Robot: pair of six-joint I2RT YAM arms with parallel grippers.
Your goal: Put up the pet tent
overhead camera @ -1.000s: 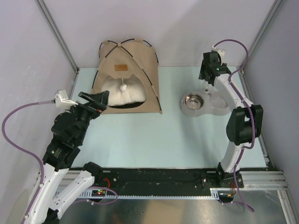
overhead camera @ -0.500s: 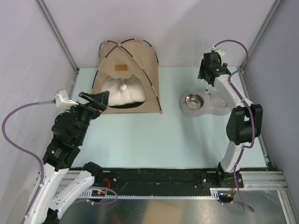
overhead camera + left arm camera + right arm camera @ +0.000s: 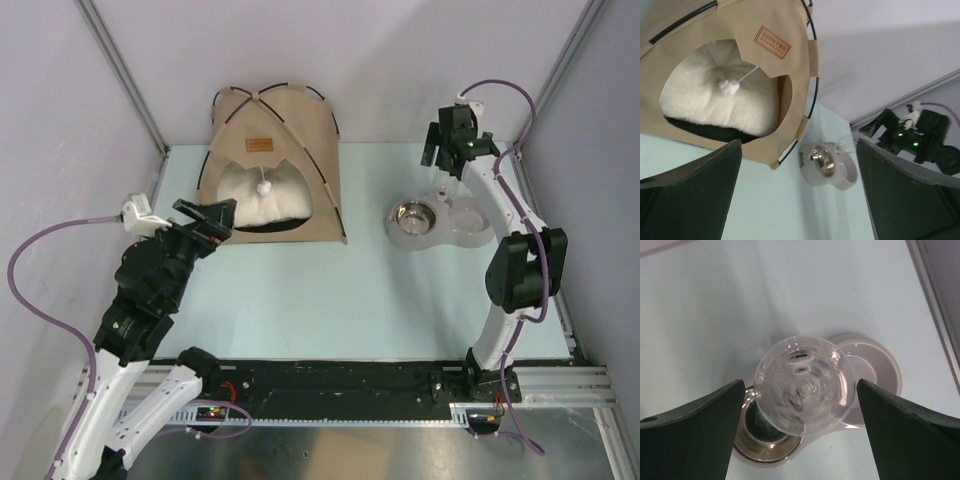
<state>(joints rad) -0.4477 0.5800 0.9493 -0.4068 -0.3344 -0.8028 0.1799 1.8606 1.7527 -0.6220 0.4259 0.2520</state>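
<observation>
Pet tent [image 3: 290, 125]: tan cloth, matt, a bit rough like canvas.
Tent poles [image 3: 684, 22]: thin, black, smooth, a little shiny.
Label [image 3: 772, 42]: brown patch on the pet tent, matt, looks like leather.
Pom-pom [image 3: 728, 87]: white and fluffy.
Pillow [image 3: 695, 102] inside the pet tent: cream, soft, furry.
Table [image 3: 330, 290]: pale green, smooth, matt.
Bowl [image 3: 410, 214] right of the pet tent: shiny metal, like a mirror.
Bowl stand [image 3: 470, 228]: pale plastic, smooth, slightly shiny.
Bottle [image 3: 802, 382] on the stand: clear, glossy, see-through.
Left gripper fingers [image 3: 690, 200]: dark, matt, look like plastic.
</observation>
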